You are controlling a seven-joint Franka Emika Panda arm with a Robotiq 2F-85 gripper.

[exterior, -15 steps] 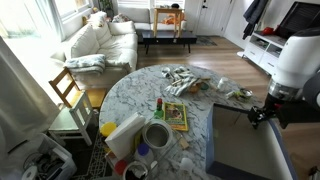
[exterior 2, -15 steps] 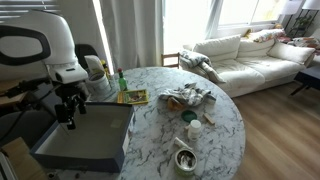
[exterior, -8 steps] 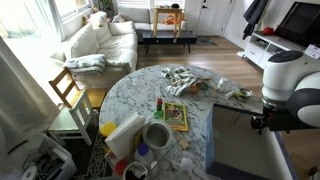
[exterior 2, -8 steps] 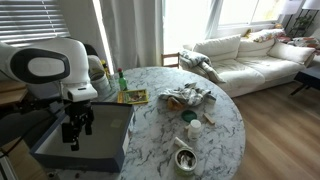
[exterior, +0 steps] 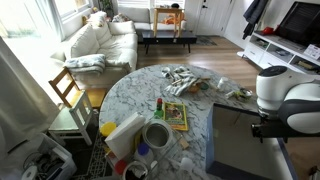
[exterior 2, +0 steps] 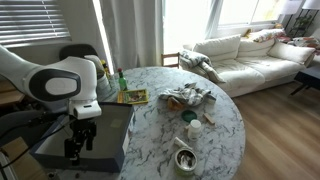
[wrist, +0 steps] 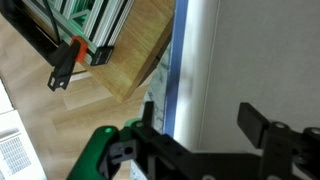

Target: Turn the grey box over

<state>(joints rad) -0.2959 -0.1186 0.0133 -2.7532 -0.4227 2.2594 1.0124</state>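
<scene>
The grey box [exterior: 232, 150] is a very large shallow box lying at the edge of the round marble table [exterior: 140, 95], hollow side up. It shows in both exterior views [exterior 2: 100, 135]. In the wrist view its light grey inside [wrist: 250, 60] and its rim [wrist: 178, 80] fill the right half. My gripper [wrist: 200, 125] is open and low over the box's outer long edge, with one finger outside the rim and one over the inside. It holds nothing. It also shows in both exterior views [exterior: 262, 128] [exterior 2: 75, 150].
A yellow-green book [exterior: 176, 115], a cup [exterior: 156, 135], a white bottle [exterior: 125, 135] and crumpled cloth [exterior: 182, 78] lie on the table. A wooden chair [exterior: 68, 90] and sofa [exterior: 100, 40] stand beyond. A wooden board [wrist: 140, 45] and orange-and-black clamp [wrist: 100, 150] are beside the box.
My arm has swung down and along the box's outer edge. The gripper has dropped from above the box to its rim. The box has not moved.
</scene>
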